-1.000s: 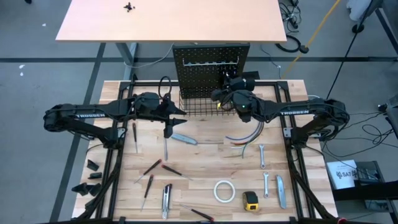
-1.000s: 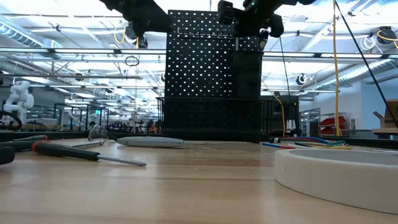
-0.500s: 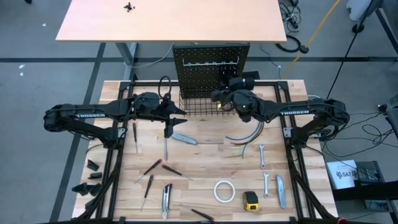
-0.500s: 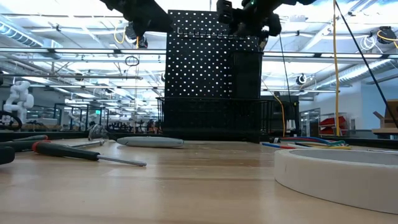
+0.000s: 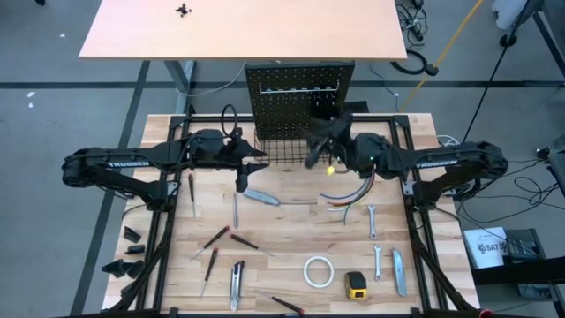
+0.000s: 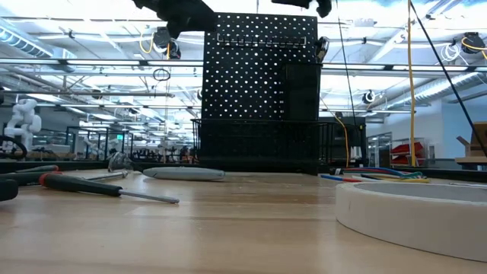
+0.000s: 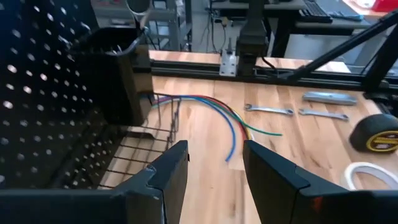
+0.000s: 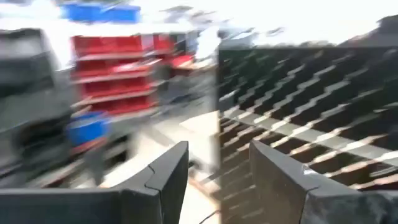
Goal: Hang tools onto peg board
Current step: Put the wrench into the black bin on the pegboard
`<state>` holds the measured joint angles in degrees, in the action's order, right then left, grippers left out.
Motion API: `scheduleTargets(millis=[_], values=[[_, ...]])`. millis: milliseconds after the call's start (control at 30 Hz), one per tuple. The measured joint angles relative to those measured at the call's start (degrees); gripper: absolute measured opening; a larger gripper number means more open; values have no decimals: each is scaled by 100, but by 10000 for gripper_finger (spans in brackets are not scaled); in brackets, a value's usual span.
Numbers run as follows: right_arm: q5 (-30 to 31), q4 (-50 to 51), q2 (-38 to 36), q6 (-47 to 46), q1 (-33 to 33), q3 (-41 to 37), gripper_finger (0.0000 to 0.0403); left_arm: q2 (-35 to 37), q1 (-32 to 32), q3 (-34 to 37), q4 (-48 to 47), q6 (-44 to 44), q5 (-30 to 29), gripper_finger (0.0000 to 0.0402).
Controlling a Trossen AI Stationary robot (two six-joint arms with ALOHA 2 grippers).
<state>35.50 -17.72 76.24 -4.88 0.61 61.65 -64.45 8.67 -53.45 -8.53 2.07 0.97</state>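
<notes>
The black peg board (image 5: 298,97) stands upright at the table's far edge, with a wire basket (image 5: 284,152) at its foot and a small bin (image 7: 118,74) on its right part. The tools lie on the table: a grey utility knife (image 5: 261,196), screwdrivers (image 5: 217,237), a white tape roll (image 5: 318,271), a yellow tape measure (image 5: 356,283) and wrenches (image 5: 372,221). My left gripper (image 5: 251,170) hovers open and empty near the basket's left front corner. My right gripper (image 5: 316,146) is open and empty, high in front of the bin.
A bundle of curved coloured wires (image 5: 349,193) lies right of the basket. More screwdrivers (image 5: 190,190) and a second utility knife (image 5: 237,284) lie at the left and front. A peach tabletop (image 5: 243,26) stands behind the peg board. The table's middle holds bare wood.
My right gripper has drawn back from the peg board's bin toward the table's right and near edges. It has risen, almost out of the low view's top, and has turned. The right wrist view is blurred by the motion. My left gripper has stayed nearly still.
</notes>
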Motion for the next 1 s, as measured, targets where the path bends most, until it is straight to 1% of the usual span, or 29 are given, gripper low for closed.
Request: scheduleTargets(millis=[167,233,300,400,533,633,700,767,900,1000], values=[[-1485,1375,5,-1243,371,0,165,-2,62,0,50,179,-113,157],[-2100,2111,21,-1824,507,0,165,-4,134,0,46,180,-116,157],[-2574,2939,29,-2439,635,0,165,-7,213,0,56,180,-127,157],[-2963,4246,29,-3388,846,0,165,-7,321,0,86,179,-127,157],[-3059,6129,29,-4694,1207,0,164,-7,433,0,85,141,-129,157],[-3592,7178,27,-5511,1437,-74,164,-7,455,0,81,130,-127,157],[-4001,7599,21,-5921,1553,-215,164,-7,452,0,80,127,-127,157],[-4288,7789,21,-6124,1630,-381,164,-7,452,0,76,126,-127,157],[-4653,7750,16,-6427,1653,-844,164,-9,444,0,73,97,-125,157],[-4924,7655,14,-6861,1653,-1221,164,-9,444,0,67,-30,-123,157]])
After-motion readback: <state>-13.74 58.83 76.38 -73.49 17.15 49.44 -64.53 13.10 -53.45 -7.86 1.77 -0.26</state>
